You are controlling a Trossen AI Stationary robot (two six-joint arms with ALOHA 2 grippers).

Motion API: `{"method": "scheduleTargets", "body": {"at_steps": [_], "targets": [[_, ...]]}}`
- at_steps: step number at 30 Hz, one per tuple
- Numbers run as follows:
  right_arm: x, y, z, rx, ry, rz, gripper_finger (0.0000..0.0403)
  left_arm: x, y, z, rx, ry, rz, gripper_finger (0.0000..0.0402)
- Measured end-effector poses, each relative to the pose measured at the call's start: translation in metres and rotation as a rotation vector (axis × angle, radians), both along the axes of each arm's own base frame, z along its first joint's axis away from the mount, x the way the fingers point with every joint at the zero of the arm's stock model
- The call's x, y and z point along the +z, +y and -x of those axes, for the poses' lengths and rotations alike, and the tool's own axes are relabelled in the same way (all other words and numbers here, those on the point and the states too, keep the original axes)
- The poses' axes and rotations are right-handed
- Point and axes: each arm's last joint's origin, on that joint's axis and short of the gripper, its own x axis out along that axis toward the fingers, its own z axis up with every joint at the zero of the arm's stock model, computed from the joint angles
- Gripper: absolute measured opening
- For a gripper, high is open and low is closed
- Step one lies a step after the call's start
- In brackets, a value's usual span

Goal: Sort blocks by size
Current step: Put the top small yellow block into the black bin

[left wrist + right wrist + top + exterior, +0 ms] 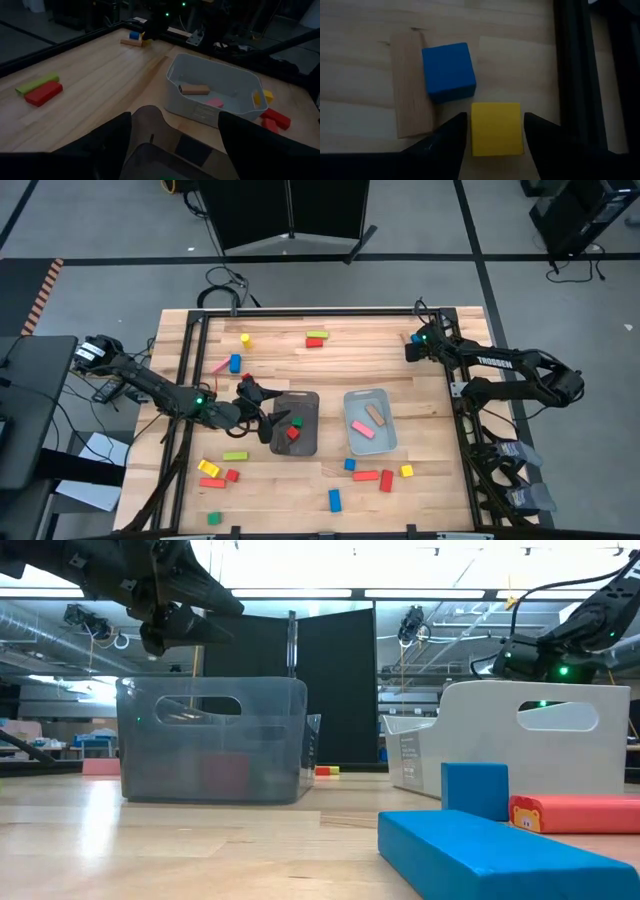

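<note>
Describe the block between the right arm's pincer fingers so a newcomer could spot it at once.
Find the table's far right corner, where the right pincer is. There sits a yellow cube, beside a blue cube and a flat tan bar; it alone is yellow.

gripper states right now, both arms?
Left gripper: open, empty, over the dark grey plastic tray.
Right gripper: open, fingers either side of the small yellow wooden cube, not yet gripping it.

A dark grey tray [303,402] and a pale tray [354,402] sit side by side on the wooden table [300,365].
</note>
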Motion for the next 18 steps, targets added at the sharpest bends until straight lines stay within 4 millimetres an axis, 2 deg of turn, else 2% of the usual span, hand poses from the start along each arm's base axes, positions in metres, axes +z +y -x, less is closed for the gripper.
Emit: {"method": "scheduleTargets", "body": {"at_steps": [7, 13, 18], "targets": [[0.000, 0.000, 0.000, 0.029, 0.000, -0.014, 0.0148, 0.000, 0.000, 0.000, 0.000, 0.000, 0.000, 0.0305], [0.000, 0.002, -0.004, 0.073, -0.056, -0.049, 0.0146, 0.000, 0.000, 0.000, 0.000, -0.005, 0.002, 0.0305], [0.005, 0.013, -0.015, 0.162, -0.149, -0.078, 0.0146, 0.002, 0.000, -0.001, 0.000, -0.020, 0.009, 0.0305]]}}
